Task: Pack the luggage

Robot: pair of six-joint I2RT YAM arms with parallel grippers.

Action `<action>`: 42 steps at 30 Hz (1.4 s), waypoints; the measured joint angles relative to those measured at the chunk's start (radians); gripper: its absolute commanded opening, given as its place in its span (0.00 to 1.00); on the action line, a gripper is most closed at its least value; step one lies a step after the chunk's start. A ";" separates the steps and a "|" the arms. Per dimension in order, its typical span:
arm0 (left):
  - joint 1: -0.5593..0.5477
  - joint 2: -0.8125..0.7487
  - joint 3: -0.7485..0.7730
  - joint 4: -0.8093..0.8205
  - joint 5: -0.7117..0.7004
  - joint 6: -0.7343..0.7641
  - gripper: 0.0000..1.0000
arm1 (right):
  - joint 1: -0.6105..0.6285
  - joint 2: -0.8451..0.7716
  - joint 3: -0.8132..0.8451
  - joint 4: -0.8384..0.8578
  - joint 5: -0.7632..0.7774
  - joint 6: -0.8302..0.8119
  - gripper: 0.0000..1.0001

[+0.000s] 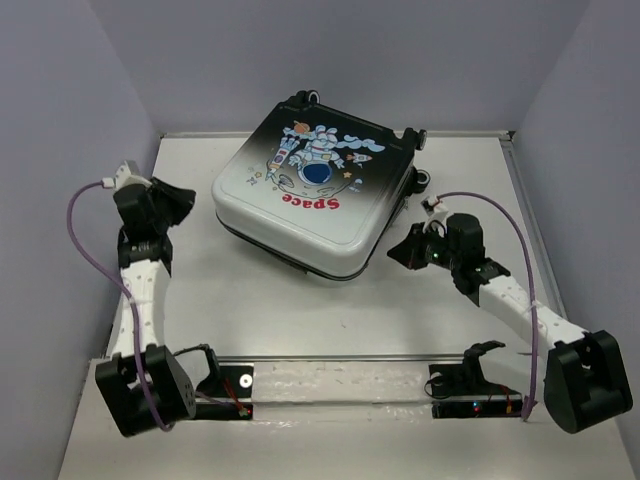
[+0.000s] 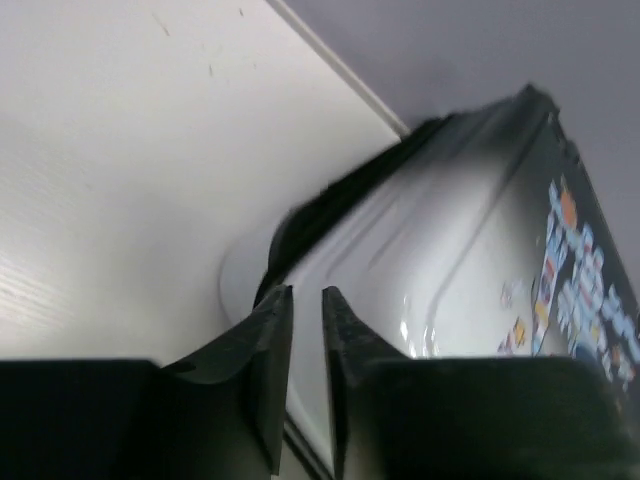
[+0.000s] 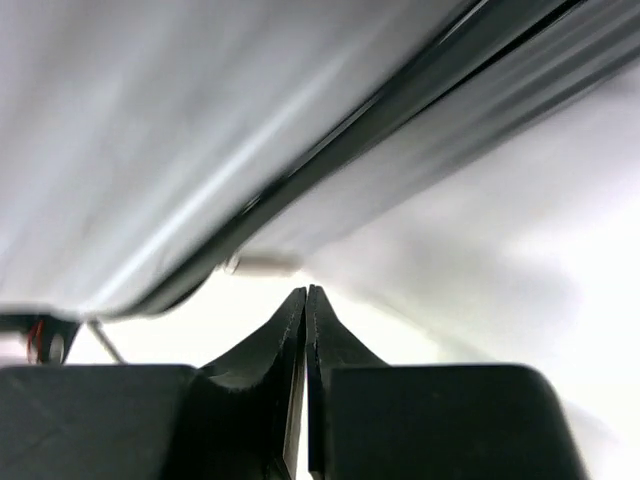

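Luggage [image 1: 310, 190] lies print-up overhead; only wrist views show us left end effector [image 2: 306, 292] narrowly parted, right end effector [image 3: 306, 290] clenched, both empty.

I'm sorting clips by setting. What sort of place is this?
Probably a lab or test booth, not a home: a white table closed in by plain pale walls, two robot arms bolted at its near edge, and a small suitcase lying on it.
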 measured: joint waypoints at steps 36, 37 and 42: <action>-0.809 -0.156 -0.380 0.058 -0.073 -0.162 0.12 | 0.190 0.284 -0.208 0.733 0.026 -0.156 0.37; -0.809 -0.156 -0.380 0.058 -0.073 -0.162 0.12 | 0.190 0.296 -0.209 0.750 0.021 -0.156 0.33; -0.809 -0.155 -0.380 0.061 -0.073 -0.162 0.12 | 0.190 0.329 -0.227 0.826 0.010 -0.140 0.17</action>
